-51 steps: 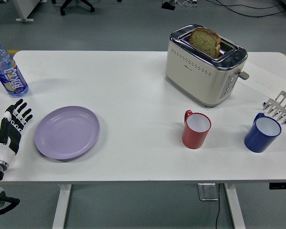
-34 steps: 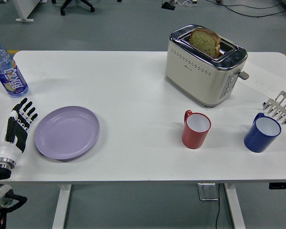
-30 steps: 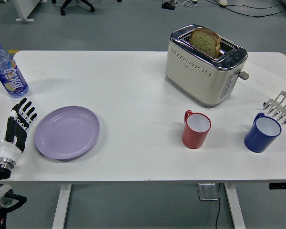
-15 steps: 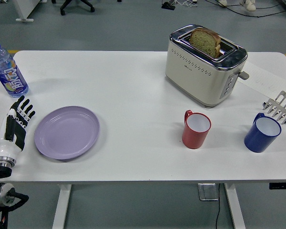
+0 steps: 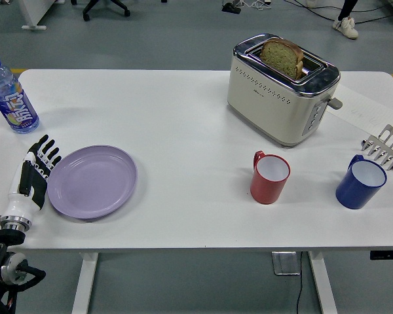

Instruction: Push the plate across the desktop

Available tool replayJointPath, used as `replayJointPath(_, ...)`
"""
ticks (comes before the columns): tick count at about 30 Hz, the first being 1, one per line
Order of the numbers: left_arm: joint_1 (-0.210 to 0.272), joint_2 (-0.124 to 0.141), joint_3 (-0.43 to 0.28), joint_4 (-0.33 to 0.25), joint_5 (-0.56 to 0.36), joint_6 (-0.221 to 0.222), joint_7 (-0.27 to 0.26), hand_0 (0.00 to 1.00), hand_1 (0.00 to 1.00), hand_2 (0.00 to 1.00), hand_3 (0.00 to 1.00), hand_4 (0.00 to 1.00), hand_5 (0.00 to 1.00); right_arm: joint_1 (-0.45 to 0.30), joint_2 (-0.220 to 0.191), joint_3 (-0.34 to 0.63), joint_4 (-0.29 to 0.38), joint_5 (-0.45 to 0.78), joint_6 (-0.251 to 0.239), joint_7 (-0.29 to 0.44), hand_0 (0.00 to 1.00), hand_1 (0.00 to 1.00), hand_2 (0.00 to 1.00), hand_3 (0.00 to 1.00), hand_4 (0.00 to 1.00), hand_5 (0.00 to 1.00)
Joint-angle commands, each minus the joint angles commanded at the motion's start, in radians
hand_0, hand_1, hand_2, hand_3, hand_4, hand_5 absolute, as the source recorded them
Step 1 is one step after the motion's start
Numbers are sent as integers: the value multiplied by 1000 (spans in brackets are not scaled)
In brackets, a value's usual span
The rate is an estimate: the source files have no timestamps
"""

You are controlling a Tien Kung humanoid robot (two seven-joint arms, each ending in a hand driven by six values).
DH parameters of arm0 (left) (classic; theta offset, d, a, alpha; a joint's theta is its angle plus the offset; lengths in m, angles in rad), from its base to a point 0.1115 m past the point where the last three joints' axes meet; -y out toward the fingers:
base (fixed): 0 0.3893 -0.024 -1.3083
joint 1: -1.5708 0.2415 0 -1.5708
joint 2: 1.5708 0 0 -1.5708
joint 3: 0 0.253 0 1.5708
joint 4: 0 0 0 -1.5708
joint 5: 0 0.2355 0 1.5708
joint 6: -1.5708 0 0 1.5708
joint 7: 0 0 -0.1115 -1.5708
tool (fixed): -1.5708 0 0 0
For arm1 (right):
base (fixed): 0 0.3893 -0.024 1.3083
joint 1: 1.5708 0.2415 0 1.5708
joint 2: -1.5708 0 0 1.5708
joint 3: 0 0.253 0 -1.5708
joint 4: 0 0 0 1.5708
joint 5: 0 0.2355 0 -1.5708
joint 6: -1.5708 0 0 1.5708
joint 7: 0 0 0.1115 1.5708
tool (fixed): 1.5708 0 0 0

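**Left hand flat beside the plate's left rim**

The left hand [image 5: 33, 178] is lying on the white bench [image 5: 183, 111] at its near left corner, palm down, fingers [image 5: 47, 149] stretched out straight and slightly spread, gripping nothing. The fingers are pointing away from the robot and a little to the right. The lavender plate [image 5: 92, 181] is sitting just to the right of the fingers; its left rim is right beside the fingertips and the side of the hand, and I cannot tell whether they are actually touching. The plate is lying flat and carrying nothing.

Beyond the fingertips, near the bench's far left edge, a water bottle [image 5: 10, 96] with a blue cap is standing upright, apart from the hand. Well to the right of the fingers, a red mug [image 5: 269, 176] is standing near the bench's middle, and a blue mug [image 5: 360, 183] is standing further right again. A cream toaster [image 5: 281, 89] with a slice of bread [image 5: 282, 57] sticking out of its slot is sitting beyond the red mug. A metal rack [image 5: 385, 146] is showing at the far right edge, just beyond the blue mug.
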Motion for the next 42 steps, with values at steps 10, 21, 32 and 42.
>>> replayJointPath(10,-11,0,57,1,-22,4,0,870,905,937,911,507,998,-1,-2,-9,0,7,0,1,616,558,659,645,179,404)
replayJointPath(21,-14,0,122,2,-42,6,3,866,901,932,902,508,998,-2,-3,-20,0,15,0,1,616,558,659,644,176,399)
replayJointPath(32,-19,0,165,-7,-51,6,1,864,900,929,901,507,998,-1,-6,-40,0,28,0,2,615,558,658,643,171,394)
replayJointPath(42,-13,0,223,-22,-64,6,-1,865,898,928,896,503,998,-1,-7,-44,0,31,1,3,615,557,658,642,171,392)
